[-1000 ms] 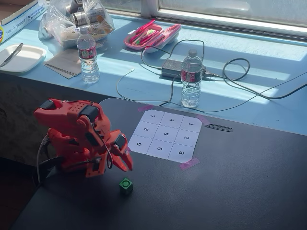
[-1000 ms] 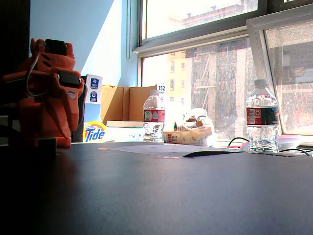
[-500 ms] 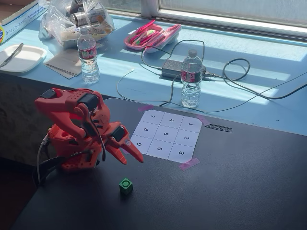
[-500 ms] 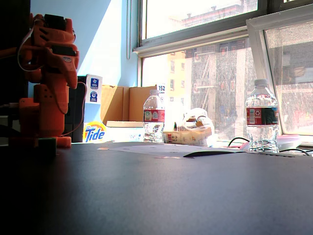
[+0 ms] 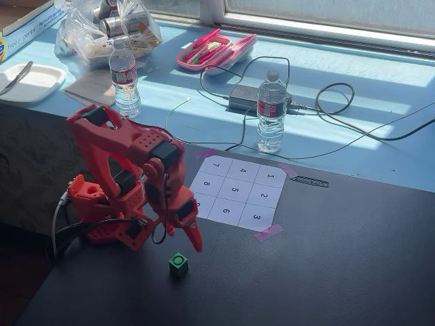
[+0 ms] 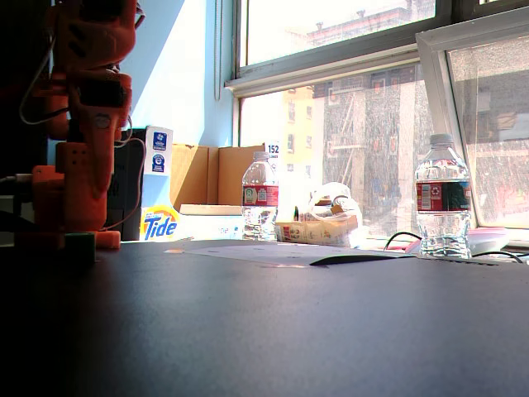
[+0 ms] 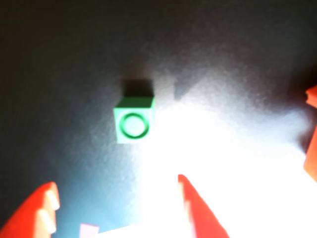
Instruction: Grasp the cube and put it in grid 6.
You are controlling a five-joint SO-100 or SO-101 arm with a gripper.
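High fixed view: cube (image 5: pixel 178 263) sits on the dark tabletop (image 5: pixel 326 258), just below and slightly left of the claw (image 5: pixel 195 243) tip; grid 6 (image 5: pixel 225 211) lies up-right, empty.
Low fixed view: cube (image 6: pixel 80 248) is a dim block by the arm's base.
Wrist view: claw (image 7: pixel 116 208) is spread open, holding nothing; cube (image 7: pixel 133 124) is ahead, between the finger lines, untouched.

cube (image 5: pixel 178 263): bright green, dark ring | tool (image 7: pixel 116 204): red-orange | table (image 5: pixel 340 265): black
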